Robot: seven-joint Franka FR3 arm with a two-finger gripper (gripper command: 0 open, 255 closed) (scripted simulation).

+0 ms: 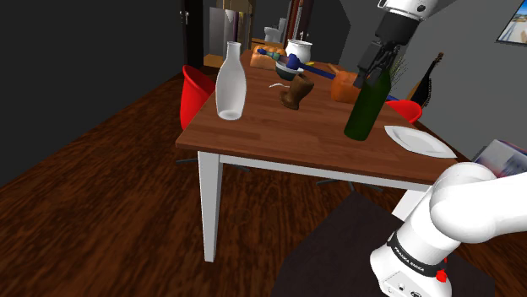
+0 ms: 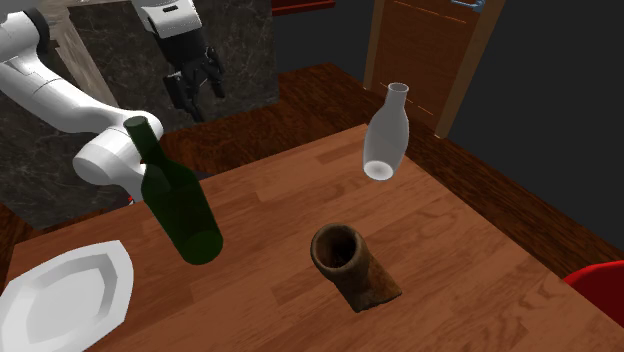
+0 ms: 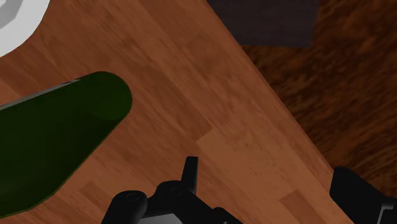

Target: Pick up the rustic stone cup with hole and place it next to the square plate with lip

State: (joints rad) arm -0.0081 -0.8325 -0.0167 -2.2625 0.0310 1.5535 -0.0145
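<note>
End effector: fingers spread, empty, raised beside the green bottle.
Counter: wooden, carries every item.
Green bottle: leaning, between plate and cup.
White plate: near the counter edge by the stand.
Brown cup: rough, tipped over, well apart from the plate, untouched.
Progress: 0 of 2 steps done; by my judgement, grasp and placing are both left.
</note>
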